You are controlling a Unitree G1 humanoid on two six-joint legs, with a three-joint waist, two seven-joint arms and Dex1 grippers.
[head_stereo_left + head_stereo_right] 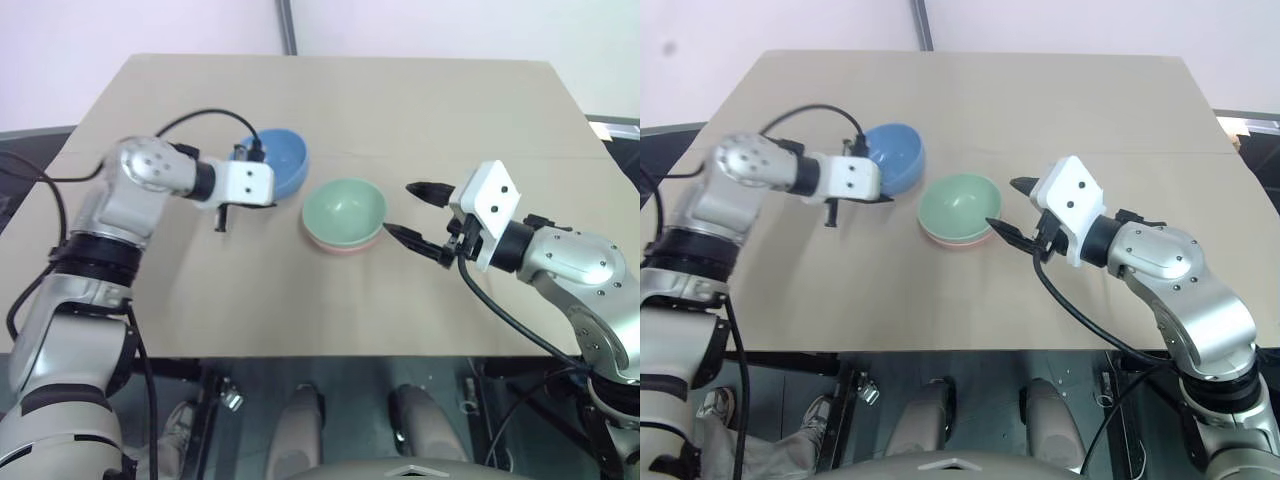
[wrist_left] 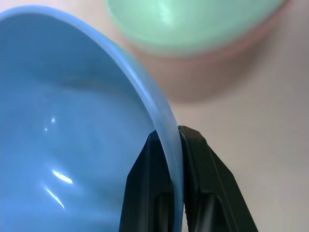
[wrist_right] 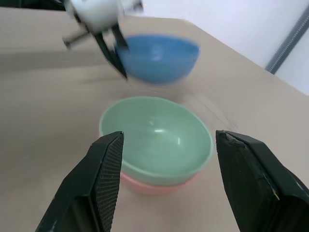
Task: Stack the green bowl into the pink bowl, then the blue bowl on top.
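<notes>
The green bowl (image 1: 345, 208) sits nested in the pink bowl (image 1: 342, 247) at the middle of the table; only the pink rim shows beneath it. Just behind and to the left of them is the blue bowl (image 1: 285, 160), tipped to one side. My left gripper (image 2: 176, 141) is shut on its near rim, one finger inside the bowl and one outside. In the right wrist view the blue bowl (image 3: 157, 58) looks slightly raised over its shadow. My right gripper (image 1: 400, 208) stands open just right of the stacked bowls, pointing at them and holding nothing.
The tan table (image 1: 350, 100) stretches bare behind the bowls and to both sides. Its front edge runs close below my arms. A dark post (image 1: 288, 28) rises behind the far edge.
</notes>
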